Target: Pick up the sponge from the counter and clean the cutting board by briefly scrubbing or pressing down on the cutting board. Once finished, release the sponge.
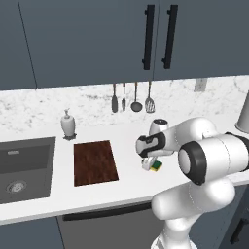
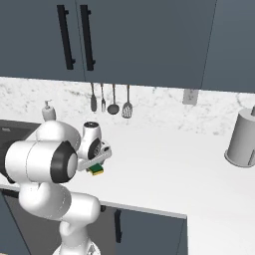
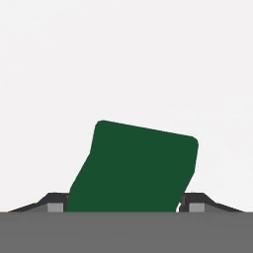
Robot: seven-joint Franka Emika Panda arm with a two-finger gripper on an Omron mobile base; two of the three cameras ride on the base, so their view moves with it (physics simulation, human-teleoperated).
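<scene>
The sponge [image 1: 156,167] [image 2: 97,171] lies on the white counter [image 1: 127,181] to the right of the dark reddish-brown cutting board [image 1: 95,163]. My gripper [image 1: 151,163] [image 2: 94,166] points down onto the sponge. In the hand view the sponge's dark green top [image 3: 133,168] sits between my gripper's [image 3: 123,207] two tips, and both fingertips [image 3: 55,206] stand against its sides. The sponge still rests on the counter. In the right base view my arm hides the cutting board.
A dark sink basin [image 1: 24,168] lies left of the board, with a soap dispenser [image 1: 68,124] behind it. Utensils [image 1: 131,99] hang on the backsplash. A grey canister [image 2: 243,139] stands far right. Open counter [image 2: 169,159] stretches to the right of the sponge.
</scene>
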